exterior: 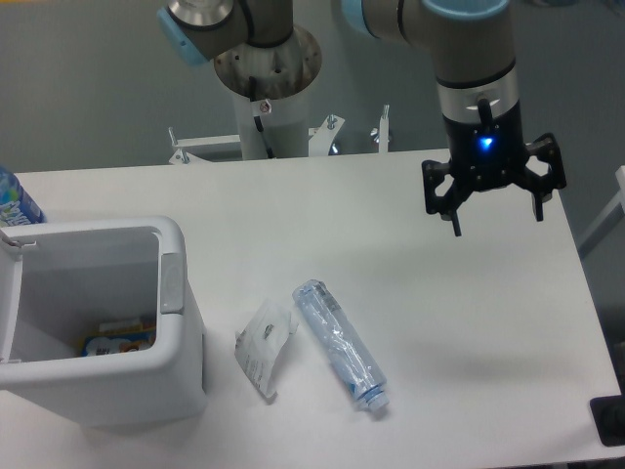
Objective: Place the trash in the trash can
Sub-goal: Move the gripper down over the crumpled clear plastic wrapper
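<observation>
Two pieces of trash lie on the white table near its front: a crumpled whitish wrapper (264, 345) and, just right of it, a crushed clear bluish bottle (341, 344) lying at a slant. The trash can (182, 322), a large white bin with a grey latch on its right side, stands at the front left with something orange and blue inside it. My gripper (496, 225) hangs open in the air at the back right, well above and to the right of the bottle, holding nothing.
An upright bottle with a bright blue label (14, 202) shows at the left edge behind the bin. The arm's base column (269, 98) stands behind the table's far edge. A dark object (610, 422) sits at the front right corner.
</observation>
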Robot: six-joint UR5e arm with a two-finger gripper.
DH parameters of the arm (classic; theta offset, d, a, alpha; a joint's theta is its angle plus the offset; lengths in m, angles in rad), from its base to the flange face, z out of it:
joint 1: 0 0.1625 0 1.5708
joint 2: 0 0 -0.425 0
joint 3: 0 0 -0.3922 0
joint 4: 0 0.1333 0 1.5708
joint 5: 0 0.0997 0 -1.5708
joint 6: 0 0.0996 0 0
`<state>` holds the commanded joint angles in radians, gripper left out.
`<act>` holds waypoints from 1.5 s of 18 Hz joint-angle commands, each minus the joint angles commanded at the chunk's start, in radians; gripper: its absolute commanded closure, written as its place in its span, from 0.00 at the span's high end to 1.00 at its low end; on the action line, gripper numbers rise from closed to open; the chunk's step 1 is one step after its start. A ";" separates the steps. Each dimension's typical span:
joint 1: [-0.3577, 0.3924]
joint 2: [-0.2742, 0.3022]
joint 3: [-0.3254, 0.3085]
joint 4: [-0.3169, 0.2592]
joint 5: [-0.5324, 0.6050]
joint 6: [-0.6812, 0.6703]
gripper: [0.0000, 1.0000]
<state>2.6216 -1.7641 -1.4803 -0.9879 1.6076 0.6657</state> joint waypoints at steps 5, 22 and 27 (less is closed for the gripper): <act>-0.003 0.002 -0.024 0.017 0.003 -0.009 1.00; -0.187 -0.029 -0.270 0.130 -0.025 -0.043 1.00; -0.247 -0.100 -0.276 0.127 -0.057 -0.055 1.00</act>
<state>2.3747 -1.8637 -1.7564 -0.8605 1.5510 0.6106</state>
